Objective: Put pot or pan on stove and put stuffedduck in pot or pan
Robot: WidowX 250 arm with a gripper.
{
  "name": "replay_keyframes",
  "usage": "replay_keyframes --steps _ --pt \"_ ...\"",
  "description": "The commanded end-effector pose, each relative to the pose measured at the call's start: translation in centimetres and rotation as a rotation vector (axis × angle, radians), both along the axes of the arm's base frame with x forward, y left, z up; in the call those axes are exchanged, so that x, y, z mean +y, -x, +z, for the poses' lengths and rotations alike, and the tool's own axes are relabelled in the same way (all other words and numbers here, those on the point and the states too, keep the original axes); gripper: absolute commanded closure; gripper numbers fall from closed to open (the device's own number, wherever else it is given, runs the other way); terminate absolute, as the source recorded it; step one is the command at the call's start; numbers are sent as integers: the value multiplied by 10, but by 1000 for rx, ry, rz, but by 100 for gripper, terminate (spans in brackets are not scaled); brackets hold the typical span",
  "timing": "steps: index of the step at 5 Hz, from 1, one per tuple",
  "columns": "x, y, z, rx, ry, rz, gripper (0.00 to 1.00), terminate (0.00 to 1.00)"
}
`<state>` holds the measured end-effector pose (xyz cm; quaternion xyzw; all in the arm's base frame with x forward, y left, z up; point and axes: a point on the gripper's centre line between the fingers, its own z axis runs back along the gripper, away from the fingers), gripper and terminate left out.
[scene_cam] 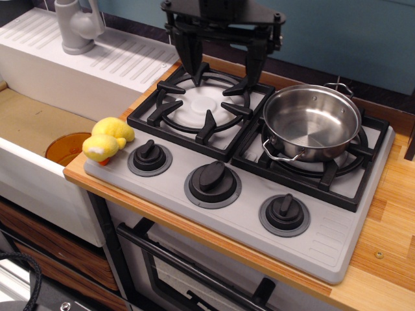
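Observation:
The shiny steel pot (312, 122) with wire loop handles sits on the right burner of the grey stove (324, 240). It is empty. The yellow stuffedduck (107, 138) lies on the stove's front left corner, beside the left knob. My gripper (222, 71) hangs open and empty above the back of the left burner (200, 107), with its black fingers (190, 58) spread wide. It is left of the pot and well to the right of and behind the duck.
An orange bowl (67, 148) lies in the sink at the left, just below the duck. A grey tap (76, 24) and white draining board stand at the back left. Three black knobs line the stove's front. Wooden counter runs along the right.

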<state>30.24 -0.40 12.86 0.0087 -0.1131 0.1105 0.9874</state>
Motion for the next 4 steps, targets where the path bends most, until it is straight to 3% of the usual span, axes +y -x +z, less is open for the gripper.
replay_keyframes --steps 1,2,4 --pt "-6 -14 -13 -112 -45 -25 0 0" --pt "-12 -22 -28 -171 -54 -27 0 0" --pt "-21 -32 -41 -217 -40 -15 0 0"
